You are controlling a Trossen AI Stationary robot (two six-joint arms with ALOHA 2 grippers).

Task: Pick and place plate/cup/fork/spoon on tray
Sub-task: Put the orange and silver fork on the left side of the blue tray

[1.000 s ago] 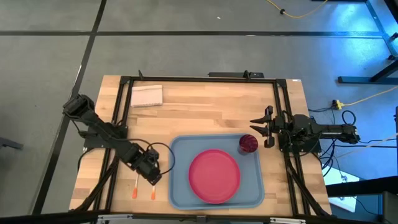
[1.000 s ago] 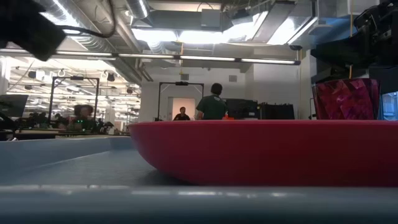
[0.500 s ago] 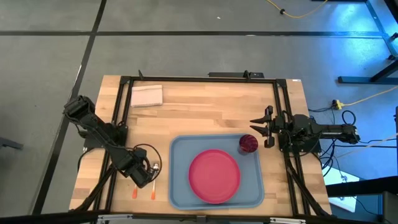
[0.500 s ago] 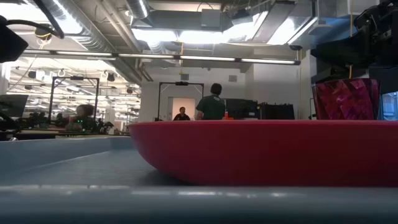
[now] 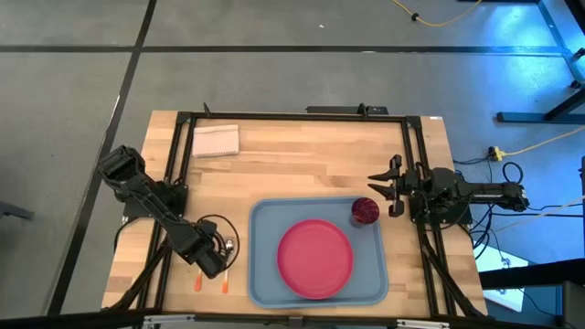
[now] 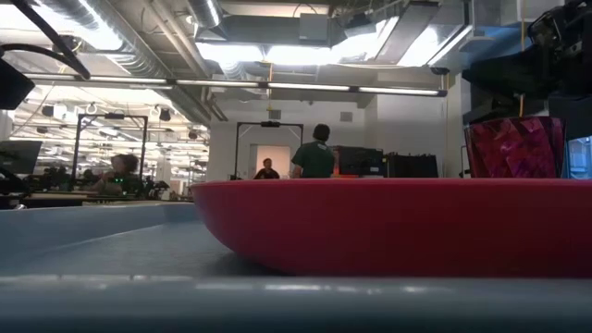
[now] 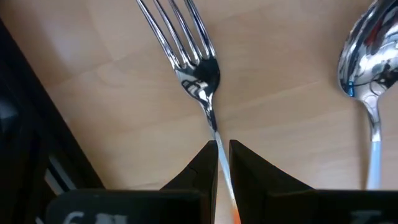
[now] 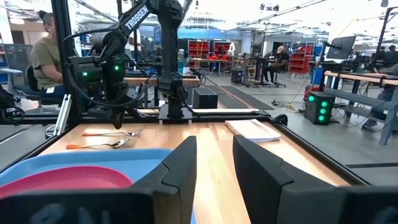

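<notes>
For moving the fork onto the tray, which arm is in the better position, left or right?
The left. Its left gripper is just above the fork, beside the spoon, just left of the tray. The right gripper waits open past the cup, at the tray's far side.

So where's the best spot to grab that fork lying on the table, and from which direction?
Grip the fork by its thin neck, between the tines and the orange handle, coming straight down from above. It lies flat on the wooden table, so only its narrow sides offer purchase. The left gripper is just above the fork, not yet gripping it. The spoon lies beside it, apart, so keep the fingers narrow.
</notes>
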